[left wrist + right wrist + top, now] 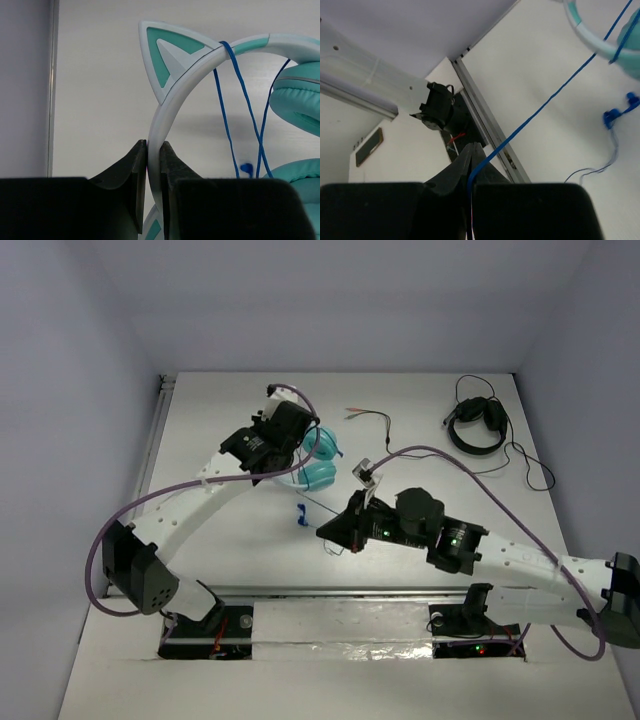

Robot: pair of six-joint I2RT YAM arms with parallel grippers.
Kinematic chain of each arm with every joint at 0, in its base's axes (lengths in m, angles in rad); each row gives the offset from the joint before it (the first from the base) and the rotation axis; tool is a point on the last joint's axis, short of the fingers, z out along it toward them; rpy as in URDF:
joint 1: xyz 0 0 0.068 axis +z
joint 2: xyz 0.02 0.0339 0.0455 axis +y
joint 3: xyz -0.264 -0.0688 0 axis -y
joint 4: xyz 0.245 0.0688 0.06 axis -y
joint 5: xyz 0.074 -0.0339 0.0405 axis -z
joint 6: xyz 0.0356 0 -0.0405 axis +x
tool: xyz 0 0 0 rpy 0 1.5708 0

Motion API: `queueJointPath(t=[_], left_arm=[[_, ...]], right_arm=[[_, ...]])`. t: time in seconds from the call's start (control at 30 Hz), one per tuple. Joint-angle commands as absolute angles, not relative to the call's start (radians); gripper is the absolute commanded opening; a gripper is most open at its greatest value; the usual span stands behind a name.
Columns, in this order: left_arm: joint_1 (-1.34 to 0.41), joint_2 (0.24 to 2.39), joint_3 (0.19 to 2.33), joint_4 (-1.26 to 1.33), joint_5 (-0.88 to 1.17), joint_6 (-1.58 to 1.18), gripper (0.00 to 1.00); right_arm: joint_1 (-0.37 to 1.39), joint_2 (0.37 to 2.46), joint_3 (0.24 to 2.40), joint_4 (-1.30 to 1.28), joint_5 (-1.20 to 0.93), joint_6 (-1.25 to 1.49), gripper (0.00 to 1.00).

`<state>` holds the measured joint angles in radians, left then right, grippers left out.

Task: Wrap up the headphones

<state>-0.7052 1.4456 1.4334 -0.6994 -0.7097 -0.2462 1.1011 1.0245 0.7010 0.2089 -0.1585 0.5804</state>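
The teal headphones with a white cat-ear headband are at the table's middle left. My left gripper is shut on the headband just below one cat ear, and from above the left gripper covers most of the band. The thin blue cable is looped over the headband beside an ear cup. My right gripper is shut on the cable, which runs taut up to the headphones. In the top view the right gripper is in front of the cups. The blue plug lies on the table.
Smaller black headphones with a black cable sit at the back right. A loose black cable with red tips lies behind the teal cups. A metal rail runs along the table's left edge. The left arm's base shows in the right wrist view.
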Motion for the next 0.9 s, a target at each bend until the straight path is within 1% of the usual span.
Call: queueJointPath(t=[0.0, 0.17, 0.2, 0.3, 0.4, 0.53, 0.7, 0.77, 0.87], left_arm=[[-0.71, 1.356, 1.352, -0.612, -0.698, -0.255, 0.0], [-0.813, 1.284, 1.29, -0.686, -0.634, -0.242, 0.0], [-0.828, 1.272, 1.278, -0.699, -0.617, -0.248, 0.0], [-0.868, 1.212, 1.249, -0.735, -0.572, -0.275, 0.0], [-0.893, 1.151, 1.207, -0.739, -0.502, -0.275, 0.0], [-0.904, 1.103, 1.152, -0.736, -0.482, -0.27, 0.0], [-0.922, 1.1, 1.135, -0.713, -0.422, -0.247, 0.0], [-0.946, 1.107, 1.134, -0.71, -0.417, -0.238, 0.0], [-0.959, 1.097, 1.137, -0.7, -0.396, -0.23, 0.0]], right_arm=[[1.108, 0.993, 0.84, -0.128, -0.164, 0.486, 0.0], [1.108, 1.041, 0.972, -0.333, -0.008, 0.362, 0.0], [1.108, 1.055, 1.007, -0.381, 0.067, 0.348, 0.0], [1.108, 1.11, 1.054, -0.446, 0.173, 0.299, 0.0], [1.066, 1.14, 1.103, -0.485, 0.254, 0.273, 0.0], [1.02, 1.154, 1.17, -0.534, 0.397, 0.258, 0.0], [0.963, 1.161, 1.233, -0.532, 0.383, 0.226, 0.0], [0.954, 1.17, 1.241, -0.531, 0.387, 0.218, 0.0], [0.895, 1.181, 1.233, -0.496, 0.385, 0.215, 0.0]])
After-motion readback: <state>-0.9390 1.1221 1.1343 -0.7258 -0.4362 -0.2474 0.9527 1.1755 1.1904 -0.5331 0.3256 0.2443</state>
